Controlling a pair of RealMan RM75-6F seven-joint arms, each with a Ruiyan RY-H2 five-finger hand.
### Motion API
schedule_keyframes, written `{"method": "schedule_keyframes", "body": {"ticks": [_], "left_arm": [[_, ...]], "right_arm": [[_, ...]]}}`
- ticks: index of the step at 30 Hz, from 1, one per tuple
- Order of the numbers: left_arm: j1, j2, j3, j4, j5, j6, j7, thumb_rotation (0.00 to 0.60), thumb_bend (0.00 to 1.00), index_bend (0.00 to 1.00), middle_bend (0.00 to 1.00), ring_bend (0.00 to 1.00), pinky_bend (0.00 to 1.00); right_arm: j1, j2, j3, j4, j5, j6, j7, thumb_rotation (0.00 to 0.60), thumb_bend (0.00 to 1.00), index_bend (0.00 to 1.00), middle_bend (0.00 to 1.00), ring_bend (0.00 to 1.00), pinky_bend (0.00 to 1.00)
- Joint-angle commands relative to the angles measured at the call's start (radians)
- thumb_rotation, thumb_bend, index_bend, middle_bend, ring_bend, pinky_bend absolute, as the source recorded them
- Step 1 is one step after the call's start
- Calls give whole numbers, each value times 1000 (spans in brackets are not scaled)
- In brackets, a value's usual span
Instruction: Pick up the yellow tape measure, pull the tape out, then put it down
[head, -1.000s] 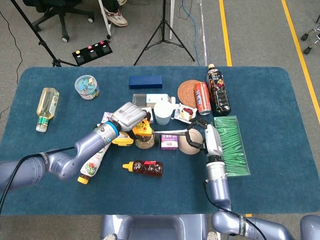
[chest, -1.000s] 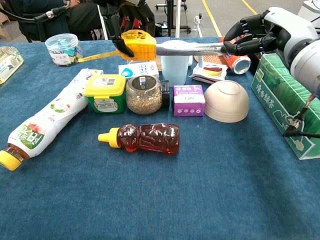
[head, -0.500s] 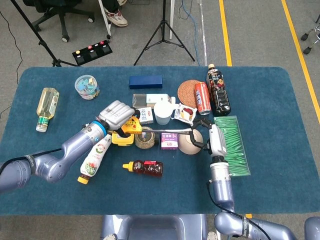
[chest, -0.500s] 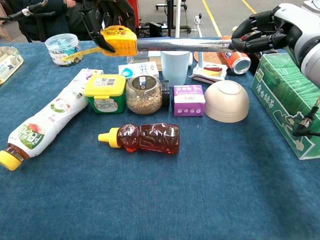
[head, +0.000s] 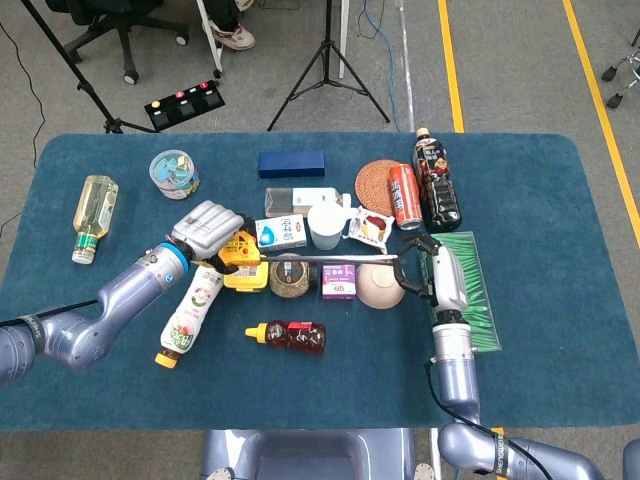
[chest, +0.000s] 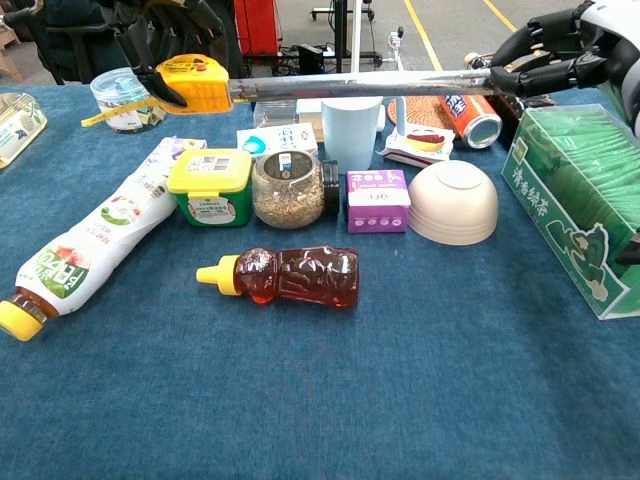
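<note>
The left hand (chest: 165, 30) is clenched around the yellow tape measure (chest: 195, 84), holding its case in the air above the yellow-lidded tub (chest: 209, 185), while the right hand (chest: 545, 60) pinches the tip of the tape (chest: 355, 86) above the green box (chest: 572, 195). Between the two sets of fingers the blade runs taut and nearly level, passing over the grain jar (chest: 288, 188), the pale cup (chest: 352, 132), the purple box (chest: 377, 200) and the upturned bowl (chest: 453, 203). Compared with a second ago the left hand has carried the case further left and the right hand has drawn off to the right, so the exposed blade is clearly longer. The pull-out looks largely done; setting the tape measure down is still to come.
</note>
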Motion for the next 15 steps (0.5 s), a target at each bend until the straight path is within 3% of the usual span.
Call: {"method": "schedule_keyframes", "body": {"ticks": [1,15], "left_arm": [[12,10,0,2,8,-8,-7,600,300,611,486,471,490],[62,38,5,30,19,-43,-29,600,302,611,486,471,489]], "right_arm": [[-3,6,2,1,0,-2,7,600,911,612,349,302,277],[-16,36,10,8,4,-4,26,600,912,614,349,304,278]]}}
